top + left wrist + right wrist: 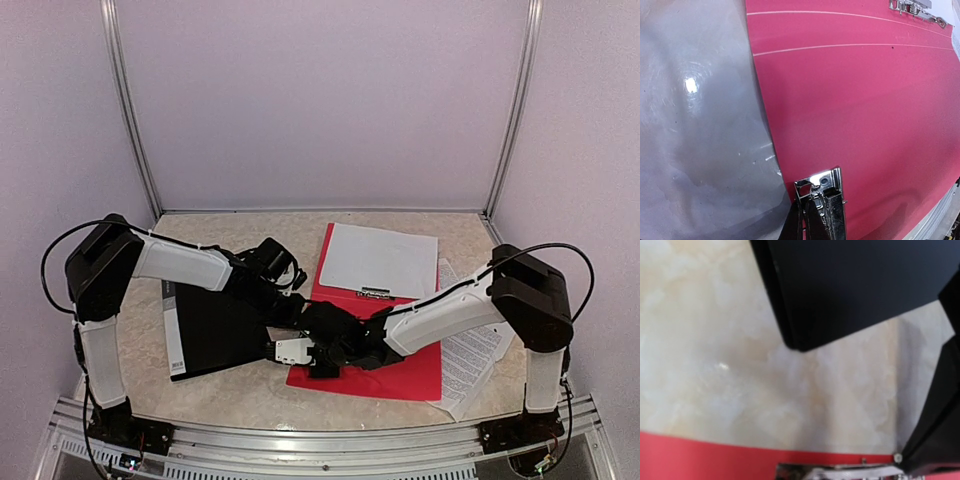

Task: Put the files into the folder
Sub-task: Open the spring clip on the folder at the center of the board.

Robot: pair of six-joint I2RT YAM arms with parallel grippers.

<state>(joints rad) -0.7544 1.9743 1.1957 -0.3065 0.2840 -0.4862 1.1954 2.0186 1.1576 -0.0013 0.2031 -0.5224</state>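
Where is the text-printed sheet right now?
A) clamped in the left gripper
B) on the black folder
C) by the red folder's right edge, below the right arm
C: in the top view the printed sheet lies flat at the right edge of the red folder, partly covered by the right arm.

On the table (240, 395) the open folder (405, 375) lies in the middle, a sheet (380, 258) resting on its far half with the clip (375, 293) at the sheet's near edge, a flat binder (205, 335) against its left side and loose sheets (472, 355) along its right edge.
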